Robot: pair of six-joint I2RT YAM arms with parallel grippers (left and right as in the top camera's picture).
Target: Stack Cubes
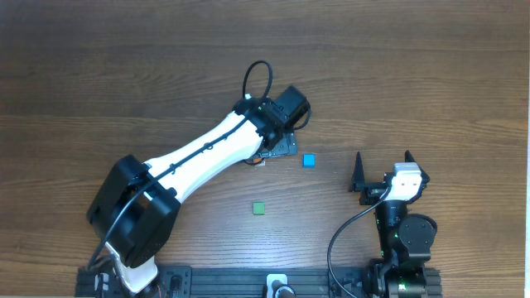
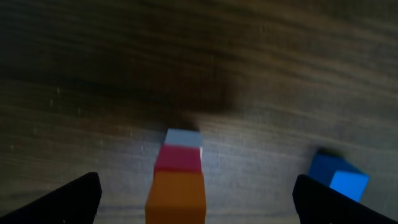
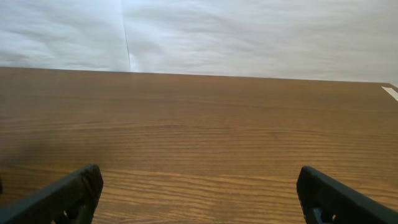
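Overhead and wrist views of a two-arm robot at a wooden table [image 1: 99, 66], partway through stacking small coloured cubes. The left arm reaches from its base at the lower left up to the middle of the table, where the left gripper [image 1: 280, 142] hangs with its claw spread wide and gripping nothing. In its wrist view an orange cube [image 2: 176, 196], a red cube [image 2: 179, 160] and a white cube [image 2: 184, 137] sit touching in one straight line between the spread fingers. The orange one looks largest and nearest, so this is probably a tower seen from above with orange on top, though a flat row cannot be ruled out. The wide claw around it suggests a cube just let go, or room left so the tower is not knocked. A blue cube [image 1: 309, 160] lies loose on the table just beside the gripper, and a green cube [image 1: 258, 209] lies farther toward the bases; both are apparently not yet stacked. The right gripper [image 1: 383, 165] sits near its own base, claw wide and empty, well apart from all the cubes, likely parked out of the way.
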